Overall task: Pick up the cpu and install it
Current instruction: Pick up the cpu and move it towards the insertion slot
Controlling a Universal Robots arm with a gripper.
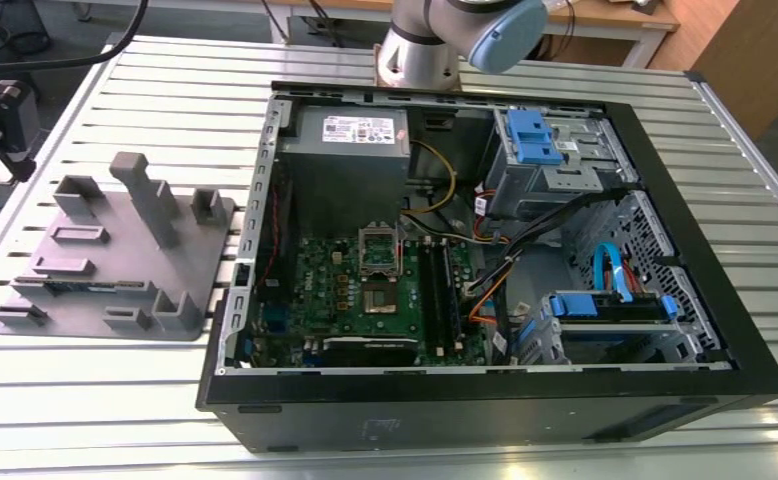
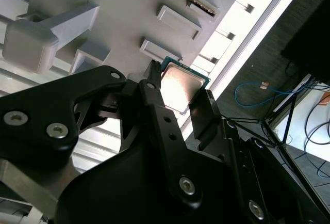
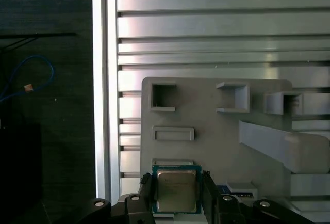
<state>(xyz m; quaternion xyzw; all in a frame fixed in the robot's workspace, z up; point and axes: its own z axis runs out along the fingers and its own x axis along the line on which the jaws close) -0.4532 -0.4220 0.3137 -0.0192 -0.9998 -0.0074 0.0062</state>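
We are finding the gripper (image 3: 177,184) clamped on the cpu (image 3: 177,190). In both wrist views its two black fingers (image 3: 146,192) are pressing against opposite edges of the chip. In the second wrist view, the gripper (image 2: 179,82) is carrying the cpu (image 2: 179,88) with its shiny silver top facing the camera and its green border showing along one side.

We are seeing the chip hanging over the near edge of the grey plastic holder (image 3: 206,131), apparently lifted clear of it, with the holder's raised blocks and open pockets spreading out behind. The holder is resting on the slatted metal table (image 3: 206,28).

In the exterior view, the holder (image 1: 109,260) is sitting at the exterior view's left, right beside the open computer case (image 1: 496,400). Inside the case, the metal-framed socket (image 1: 380,252) is lying on the green circuit board (image 1: 349,300).
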